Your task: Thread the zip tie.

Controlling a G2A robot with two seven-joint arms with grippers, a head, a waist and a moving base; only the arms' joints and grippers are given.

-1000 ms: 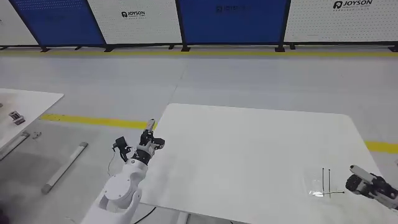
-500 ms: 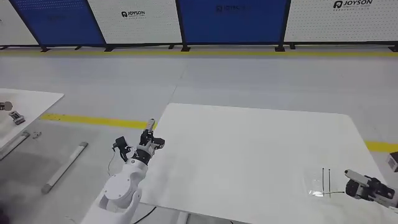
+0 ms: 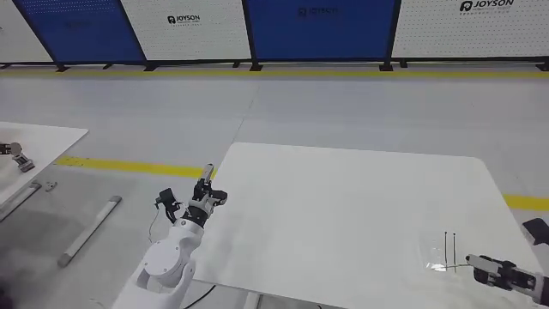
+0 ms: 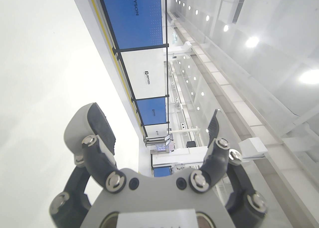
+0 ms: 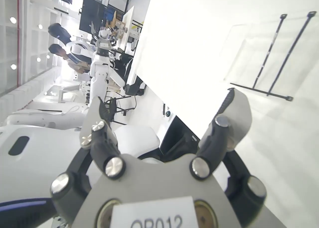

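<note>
Three black zip ties lie at the right near corner of the white table (image 3: 343, 206), on a clear plastic sheet (image 5: 245, 49). Two ties (image 3: 449, 244) (image 5: 290, 53) run side by side, and a third tie (image 3: 455, 266) (image 5: 259, 91) lies across their near ends. My right gripper (image 3: 474, 263) (image 5: 165, 104) hangs just right of the crossing tie, open, with nothing between its fingers. At the table's left edge my left gripper (image 3: 208, 182) (image 4: 157, 124) is open and holds nothing, far from the ties.
A second white table (image 3: 39, 142) with a small part (image 3: 21, 162) stands at the far left. On the floor beside it lies a grey bar (image 3: 90, 230). Blue and white pegboard panels (image 3: 322, 13) close off the back.
My right gripper has drifted toward the table's near edge and a little left, bringing its tip close to the crossing tie. The left arm and the ties have not moved.
</note>
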